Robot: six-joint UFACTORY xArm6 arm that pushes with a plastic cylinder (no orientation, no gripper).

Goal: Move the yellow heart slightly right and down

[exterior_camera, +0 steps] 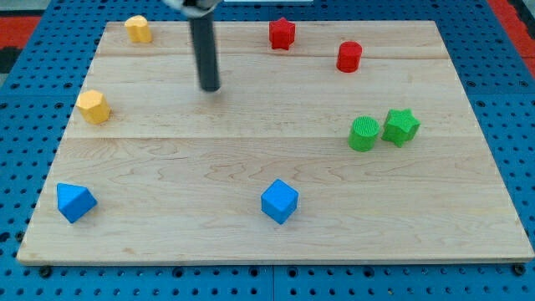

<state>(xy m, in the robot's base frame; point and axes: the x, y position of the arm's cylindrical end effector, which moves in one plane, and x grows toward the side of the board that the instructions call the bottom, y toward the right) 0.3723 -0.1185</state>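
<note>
Moving my tip (210, 86) low over bare wooden board (251, 167), right of both yellow blocks; upper one (138, 28) maybe the heart, other (94, 107) hexagonal-ish. No pincer, just rod.

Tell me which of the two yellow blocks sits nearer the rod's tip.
The yellow block at the view's top-left corner; the other yellow block lies farther left from my tip.

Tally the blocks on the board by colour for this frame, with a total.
Yellow: 2, one at the view's top left, one below it
Red: 2
Green: 2, side by side
Blue: 2
Total: 8
</note>
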